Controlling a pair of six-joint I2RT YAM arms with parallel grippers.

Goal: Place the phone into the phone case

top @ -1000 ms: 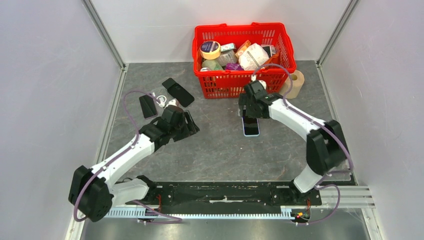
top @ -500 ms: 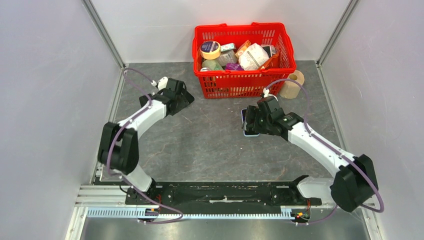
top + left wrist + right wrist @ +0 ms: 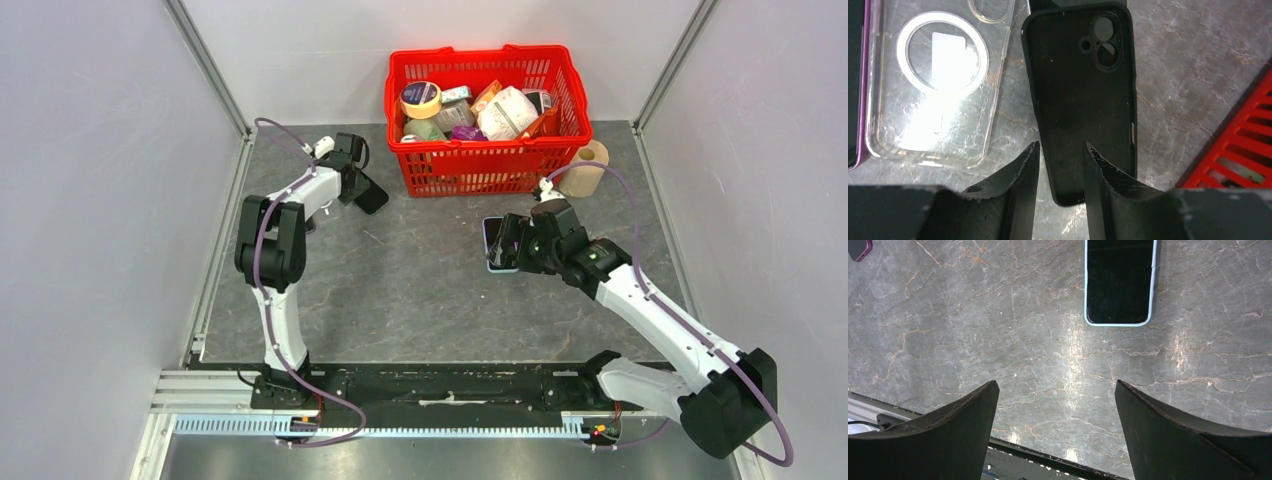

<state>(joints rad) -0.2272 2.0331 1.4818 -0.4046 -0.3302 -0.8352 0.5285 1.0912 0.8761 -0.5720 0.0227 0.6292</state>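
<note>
Here the left gripper (image 3: 1060, 146) holds its jaws a narrow gap apart over the black case (image 3: 1083, 90), at its near end; contact unclear. The right gripper (image 3: 1055, 384) gapes wide, empty, short of the phone (image 3: 1119, 280), which lies flat on the table (image 3: 948, 315), dark screen up, pale-blue rim.

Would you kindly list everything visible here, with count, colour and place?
phone: one, black, pale blue rim, ahead of right gripper.
black case: one, black, inside up, beside clear case.
clear case: one, transparent, table's left side.
purple-edged item: one, dark, beside clear case.
basket: one, red, far edge, full of goods.
roll: one, beige, right of basket.
table: one, grey marbled.
left gripper: one, black, partly open above black case.
right gripper: one, black, wide open above table.
</note>
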